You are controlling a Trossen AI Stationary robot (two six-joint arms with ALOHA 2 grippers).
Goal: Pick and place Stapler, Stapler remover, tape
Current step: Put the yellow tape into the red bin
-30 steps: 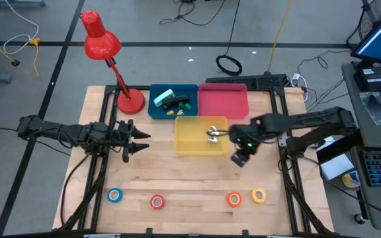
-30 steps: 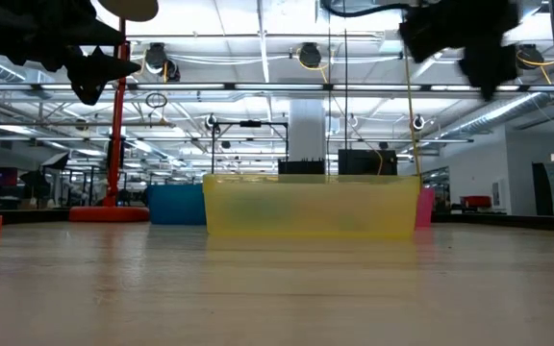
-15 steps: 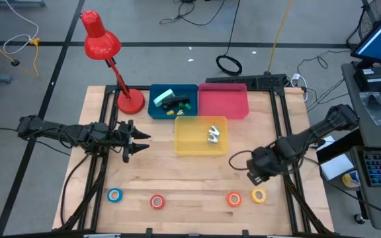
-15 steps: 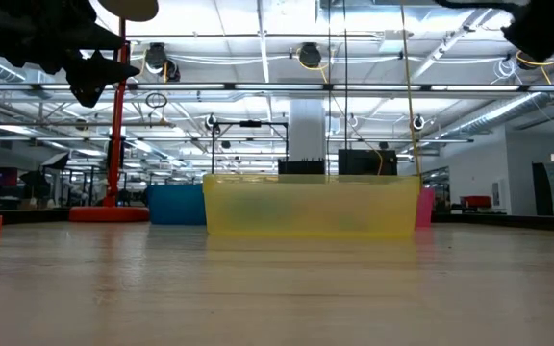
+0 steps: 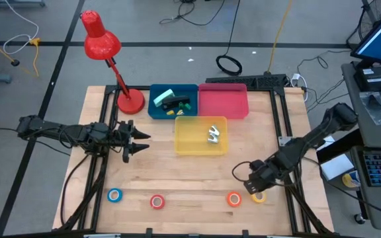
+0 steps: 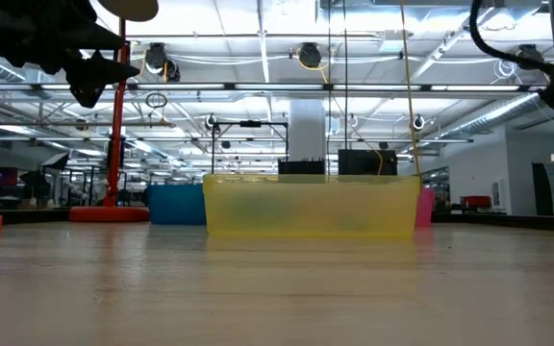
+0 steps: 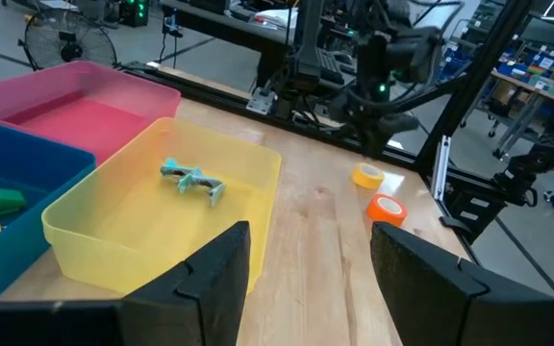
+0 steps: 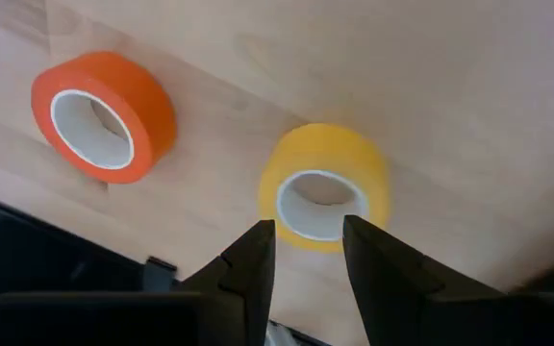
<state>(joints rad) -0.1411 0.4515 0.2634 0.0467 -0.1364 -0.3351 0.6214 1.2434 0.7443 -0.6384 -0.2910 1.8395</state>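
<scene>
The right tool (image 8: 302,252) hangs just above the yellow tape (image 8: 323,185), fingers narrowly parted and empty, the orange tape (image 8: 102,115) lying beside it near the counter's (image 5: 190,173) front edge. The left tool (image 5: 139,142) waits open and empty left of the yellow bin (image 5: 182,142), which holds the stapler remover (image 7: 191,180).

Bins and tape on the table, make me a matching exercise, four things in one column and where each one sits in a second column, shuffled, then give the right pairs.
Things:
1. stapler remover
2. yellow tape
3. blue tape
4. red lamp

Places:
A. left end of the tape row, near table edge
B. inside the yellow bin
C. back left corner, beside the blue bin
D. right under the right gripper, next to the orange tape

Pairs: 1-B, 2-D, 3-A, 4-C
</scene>
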